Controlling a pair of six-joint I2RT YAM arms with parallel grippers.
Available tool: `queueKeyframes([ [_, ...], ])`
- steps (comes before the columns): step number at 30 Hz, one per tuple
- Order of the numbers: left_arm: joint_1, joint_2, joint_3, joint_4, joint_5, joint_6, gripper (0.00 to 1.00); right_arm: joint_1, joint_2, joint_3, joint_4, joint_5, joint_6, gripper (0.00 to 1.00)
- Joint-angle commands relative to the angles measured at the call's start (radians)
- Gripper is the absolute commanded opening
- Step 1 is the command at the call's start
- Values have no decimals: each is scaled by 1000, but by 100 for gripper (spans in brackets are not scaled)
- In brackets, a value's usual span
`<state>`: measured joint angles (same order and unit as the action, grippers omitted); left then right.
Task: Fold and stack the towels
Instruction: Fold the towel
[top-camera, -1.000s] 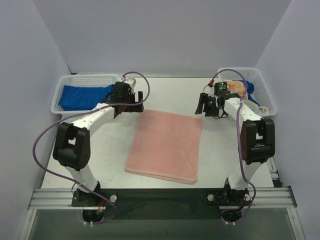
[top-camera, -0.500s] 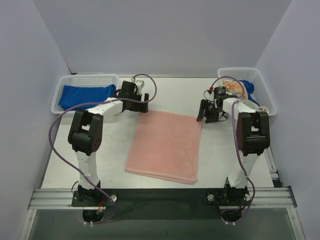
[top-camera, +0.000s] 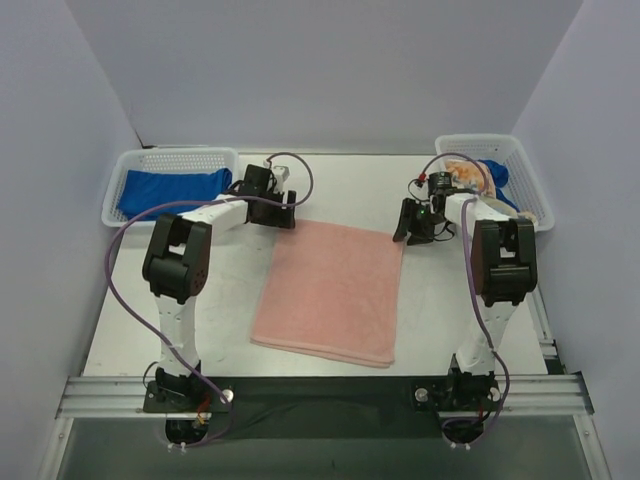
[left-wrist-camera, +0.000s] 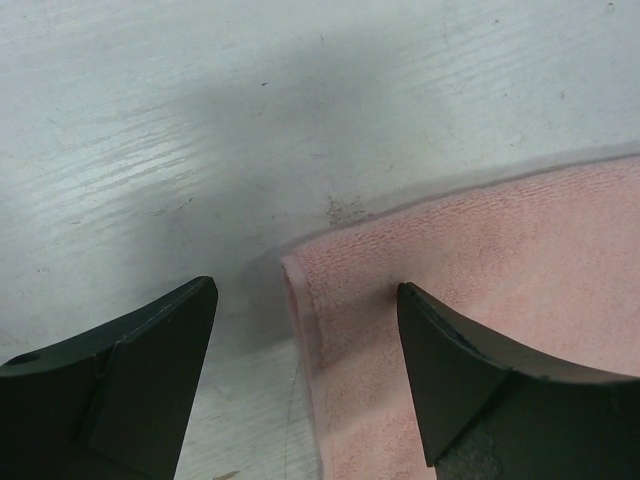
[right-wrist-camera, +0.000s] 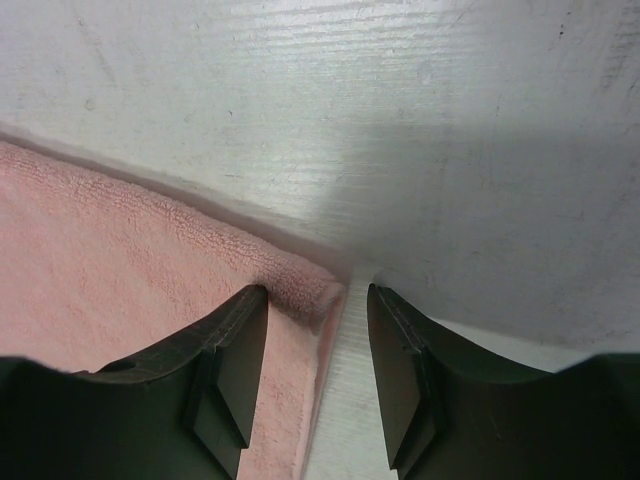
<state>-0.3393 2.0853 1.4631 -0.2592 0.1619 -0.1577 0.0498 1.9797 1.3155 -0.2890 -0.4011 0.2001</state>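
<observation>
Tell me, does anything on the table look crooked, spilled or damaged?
Only minor things. The pink towel lies flat but slightly askew to the table edges. In the right basket, the cloths sit in a loose heap rather than folded. Nothing looks spilled or damaged.

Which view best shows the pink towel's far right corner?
Right wrist: the pink towel has that corner close-up between the jaws. Top external shows it whole, with the corner tiny. Left wrist shows only its other far corner.
</observation>
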Motion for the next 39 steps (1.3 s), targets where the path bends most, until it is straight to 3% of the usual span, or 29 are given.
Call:
queueKeyframes([
  [1, 20, 36, 63, -15, 21, 3, 82, -14, 31, 34, -42, -18, -10, 44],
  [9, 22, 58, 74, -41, 64, 1, 73, -16, 59, 45, -73, -67, -27, 34],
  [16, 22, 73, 85, -52, 77, 3, 70, -15, 77, 60, -94, -81, -31, 33],
  [25, 25, 116, 126, -78, 85, 0, 66, -15, 85, 67, -102, -87, -36, 17],
  [30, 34, 121, 114, -98, 114, 1, 55, -15, 85, 70, -105, -87, -39, 10],
  [39, 62, 110, 69, -103, 195, -3, 50, -15, 88, 74, -108, -81, -33, 7],
])
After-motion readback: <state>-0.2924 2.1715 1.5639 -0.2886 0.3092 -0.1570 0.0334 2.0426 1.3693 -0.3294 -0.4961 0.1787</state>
